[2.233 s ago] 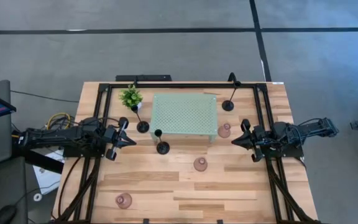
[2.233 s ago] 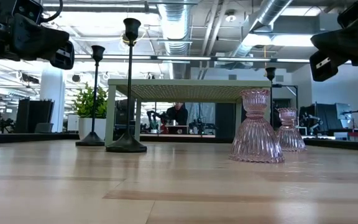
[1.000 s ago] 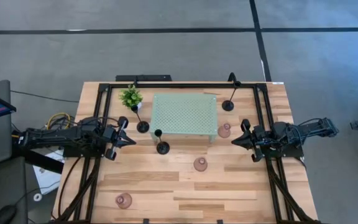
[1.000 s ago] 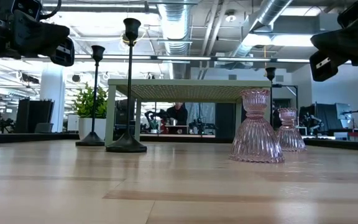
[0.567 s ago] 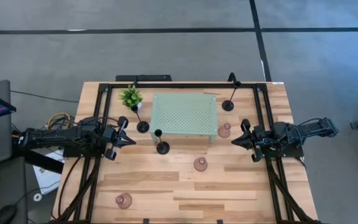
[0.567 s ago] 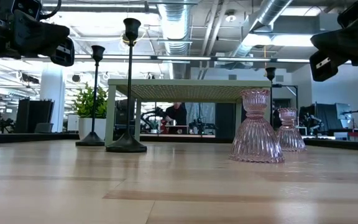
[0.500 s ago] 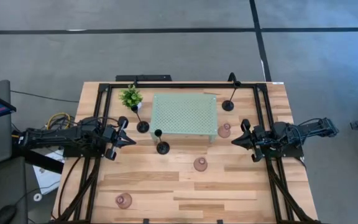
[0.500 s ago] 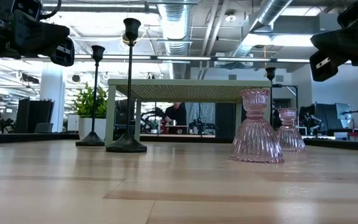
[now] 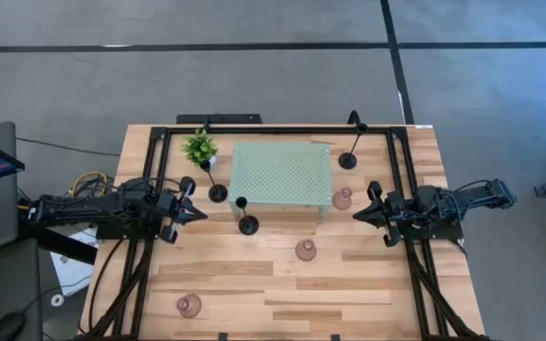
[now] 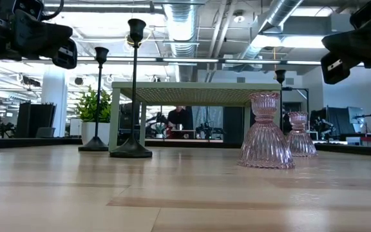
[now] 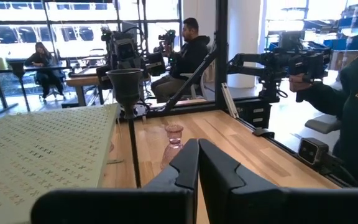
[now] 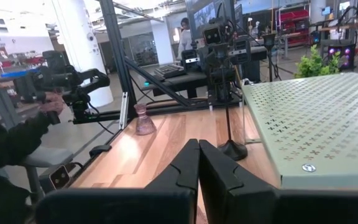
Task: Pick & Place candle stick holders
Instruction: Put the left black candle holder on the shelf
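Count: three tall black metal candle stick holders (image 9: 245,218) (image 9: 214,183) (image 9: 352,142) and three squat pink glass ones (image 9: 305,250) (image 9: 342,198) (image 9: 189,306) stand on the wooden worktop (image 9: 368,284) around one mint-green perforated stand (image 9: 281,174). Left gripper (image 9: 193,210) and right gripper (image 9: 359,214) hover at opposite sides, jaws closed, empty.

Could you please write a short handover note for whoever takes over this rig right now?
Left gripper: shut, empty, hovering at the table's left side.
Right gripper: shut, empty, hovering at the right side.
Black holders: one beside the potted plant, one in front of the green stand, one at the stand's far right.
Pink glass holders: one by the stand's right front corner, one mid-table, one at the near left.
Done: nothing picked, by the look of it. Left: all six.
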Available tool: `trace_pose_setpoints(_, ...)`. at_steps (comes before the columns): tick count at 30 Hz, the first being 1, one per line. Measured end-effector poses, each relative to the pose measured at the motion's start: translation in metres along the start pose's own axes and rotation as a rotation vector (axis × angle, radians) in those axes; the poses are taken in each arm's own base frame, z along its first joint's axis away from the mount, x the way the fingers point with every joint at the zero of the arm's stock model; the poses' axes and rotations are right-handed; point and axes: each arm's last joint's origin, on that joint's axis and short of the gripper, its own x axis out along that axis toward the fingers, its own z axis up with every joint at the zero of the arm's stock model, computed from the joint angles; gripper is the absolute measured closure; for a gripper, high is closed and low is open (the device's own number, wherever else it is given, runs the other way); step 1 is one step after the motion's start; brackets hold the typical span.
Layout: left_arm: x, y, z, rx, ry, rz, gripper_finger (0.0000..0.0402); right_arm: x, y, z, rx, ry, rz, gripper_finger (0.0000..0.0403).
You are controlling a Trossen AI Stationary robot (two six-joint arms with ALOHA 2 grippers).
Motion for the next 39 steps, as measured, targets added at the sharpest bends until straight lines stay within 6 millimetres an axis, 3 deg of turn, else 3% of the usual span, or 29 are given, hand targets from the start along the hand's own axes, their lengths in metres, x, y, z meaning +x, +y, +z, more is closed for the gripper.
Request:
trace_pose_setpoints(6, -0.001, 0.006, 0.002, -0.046, 0.004, 0.220, 0.0390, 0.000, 0.000, 0.000, -0.029, -0.001, 0.000, 0.0403)
trace_pose_setpoints(11, -0.003, 0.009, 0.024, -0.036, -0.033, 0.279, 0.0397, 0.000, 0.000, 0.000, -0.030, -0.001, 0.000, 0.0403)
trace_pose_setpoints(14, -0.005, 0.010, 0.030, -0.051, 0.047, 0.327, 0.0397, 0.000, 0.000, 0.000, -0.030, -0.001, 0.000, 0.0403)
trace_pose_setpoints(19, -0.010, 0.013, 0.024, -0.114, 0.204, 0.489, 0.0398, 0.000, 0.000, 0.000, -0.027, -0.001, 0.000, 0.0403)
trace_pose_setpoints(26, -0.013, 0.017, 0.017, -0.082, 0.295, 0.651, 0.0398, 0.000, 0.000, 0.000, 0.002, -0.001, 0.000, 0.0403)
trace_pose_setpoints(33, -0.007, 0.019, 0.011, -0.054, 0.379, 0.667, 0.0393, 0.000, 0.000, 0.000, -0.004, 0.000, 0.000, 0.0403)
trace_pose_setpoints(39, 0.001, 0.023, 0.003, -0.037, 0.461, 0.713, 0.0363, 0.000, 0.000, 0.000, -0.030, 0.001, -0.001, 0.0403)
